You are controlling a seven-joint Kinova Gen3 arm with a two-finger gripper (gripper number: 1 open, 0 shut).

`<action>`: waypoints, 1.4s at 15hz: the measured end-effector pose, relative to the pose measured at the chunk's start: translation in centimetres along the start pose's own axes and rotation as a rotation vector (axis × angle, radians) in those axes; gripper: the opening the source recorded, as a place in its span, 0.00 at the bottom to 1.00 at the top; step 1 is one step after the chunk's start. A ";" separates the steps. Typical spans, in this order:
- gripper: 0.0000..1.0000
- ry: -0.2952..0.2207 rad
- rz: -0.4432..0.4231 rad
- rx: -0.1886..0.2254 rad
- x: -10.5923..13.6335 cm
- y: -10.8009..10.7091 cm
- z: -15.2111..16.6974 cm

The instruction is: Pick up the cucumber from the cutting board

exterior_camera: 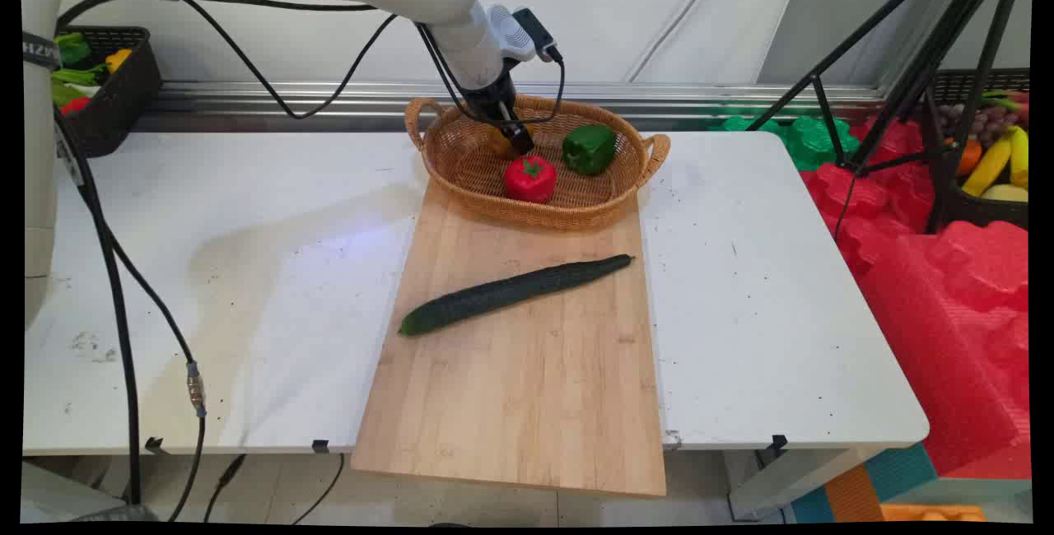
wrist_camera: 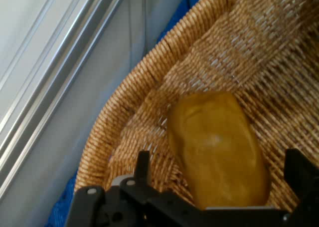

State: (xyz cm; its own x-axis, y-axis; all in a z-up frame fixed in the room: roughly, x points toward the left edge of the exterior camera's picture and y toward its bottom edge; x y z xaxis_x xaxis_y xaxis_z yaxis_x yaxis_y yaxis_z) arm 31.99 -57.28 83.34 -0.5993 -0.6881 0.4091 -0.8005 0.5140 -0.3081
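The gripper (exterior_camera: pixel 519 140) reaches into the wicker basket (exterior_camera: pixel 445 158) at upper centre of the main view, its fingers spread either side of a yellow-brown potato (wrist_camera: pixel 217 147), not yet pinching it. A good grasp wants the fingers centred across its narrow width, clear of the weave and the red tomato (exterior_camera: pixel 529 178) just beside.

Woven wicker basket (exterior_camera: pixel 461 158); smooth wood board (exterior_camera: pixel 527 387); glossy plastic tomato (exterior_camera: pixel 529 179).

A wicker basket (exterior_camera: pixel 576 210) holding a tomato (exterior_camera: pixel 529 179) and green pepper (exterior_camera: pixel 589 148) sits beyond 1 cucumber (exterior_camera: pixel 510 293).
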 end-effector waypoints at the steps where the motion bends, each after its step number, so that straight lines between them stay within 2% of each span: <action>1: 1.00 0.007 0.002 0.002 0.0 0.0 0.0; 6: 1.00 0.049 0.020 0.008 0.1 0.2 -1.3; 11: 1.00 0.119 0.024 0.001 -0.5 0.4 -4.9; 17: 1.00 0.197 0.041 -0.018 -2.4 0.5 -10.3; 21: 1.00 0.232 0.058 -0.050 -4.9 1.1 -13.9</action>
State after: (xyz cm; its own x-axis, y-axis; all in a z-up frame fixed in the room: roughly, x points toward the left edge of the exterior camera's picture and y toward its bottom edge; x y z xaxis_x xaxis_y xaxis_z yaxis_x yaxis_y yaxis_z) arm 34.03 -46.26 92.95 -0.6237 -0.5234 0.5806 -0.7605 0.5780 -0.2959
